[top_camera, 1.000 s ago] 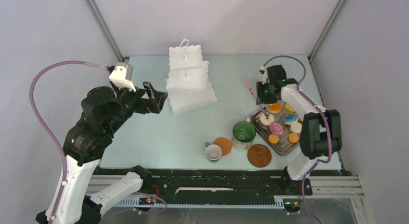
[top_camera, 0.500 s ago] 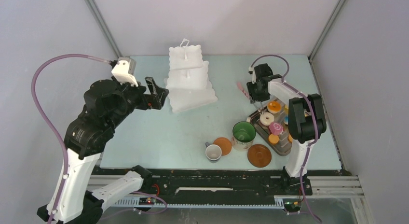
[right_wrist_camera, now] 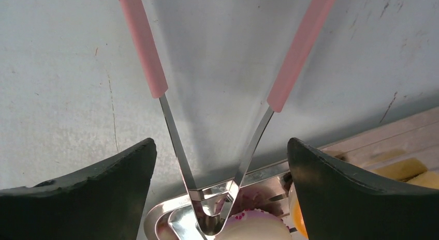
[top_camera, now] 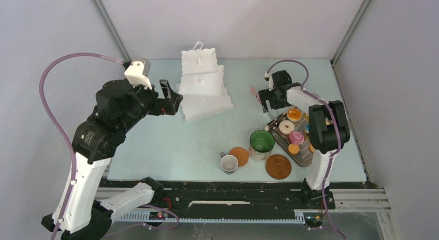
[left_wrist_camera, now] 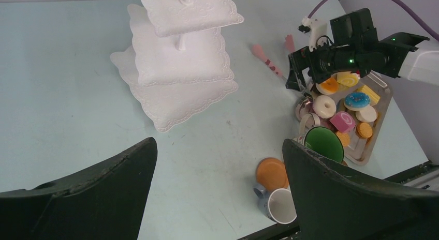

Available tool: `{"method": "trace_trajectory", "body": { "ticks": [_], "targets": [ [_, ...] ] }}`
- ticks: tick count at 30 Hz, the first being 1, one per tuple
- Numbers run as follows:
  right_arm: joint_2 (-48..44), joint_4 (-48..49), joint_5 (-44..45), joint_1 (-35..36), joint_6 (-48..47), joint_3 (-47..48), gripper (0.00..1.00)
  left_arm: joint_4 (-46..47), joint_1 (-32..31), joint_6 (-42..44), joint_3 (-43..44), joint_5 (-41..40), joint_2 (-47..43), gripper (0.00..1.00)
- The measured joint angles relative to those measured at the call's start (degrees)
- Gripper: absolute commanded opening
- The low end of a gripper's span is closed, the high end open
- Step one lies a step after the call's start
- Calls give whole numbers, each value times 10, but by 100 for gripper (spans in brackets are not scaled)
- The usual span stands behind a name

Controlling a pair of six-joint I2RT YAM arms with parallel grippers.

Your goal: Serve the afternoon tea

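Note:
The white three-tier stand [top_camera: 204, 87] [left_wrist_camera: 178, 59] stands at the table's back centre with bare tiers. Toy pastries lie in the grey tray [top_camera: 304, 160] [left_wrist_camera: 376, 127]: a white doughnut [top_camera: 286, 127] [right_wrist_camera: 253, 227], a pink cake [top_camera: 296, 136] and orange rounds [top_camera: 294, 115]. The green-lined mug [top_camera: 261, 141], the white cup [top_camera: 229, 163] and the brown saucer [top_camera: 278, 166] sit in front. My right gripper [top_camera: 265, 101] [right_wrist_camera: 220, 144] is open astride the pink tongs [right_wrist_camera: 212, 193] without touching them. My left gripper [top_camera: 171, 99] [left_wrist_camera: 218, 147] hangs open and empty left of the stand.
The tongs [top_camera: 254, 92] lie on the table, their metal bend resting on the tray's corner [right_wrist_camera: 165, 214]. A small orange disc [top_camera: 239, 156] lies beside the cup. The table's front edge runs just below the cup and saucer.
My right gripper has opened wide, let go of the tongs and shifted left off the tray; the tongs moved left too. The left gripper crept closer to the stand.

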Motion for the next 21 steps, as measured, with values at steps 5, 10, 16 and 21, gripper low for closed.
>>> {"method": "trace_trajectory", "body": {
  "ticks": [5, 10, 16, 21],
  "targets": [
    [7, 11, -15, 0, -13, -1, 95, 0, 0, 0, 0, 0, 1, 98],
    [35, 7, -33, -6, -21, 14, 85, 0, 0, -1, 0, 1, 2, 98],
    [105, -40, -37, -14, -18, 117, 70, 0, 0, -1, 0, 6, 8, 98],
    [121, -57, -26, -13, -11, 142, 53, 0, 0, -1, 0, 5, 9, 98]
  ]
}}
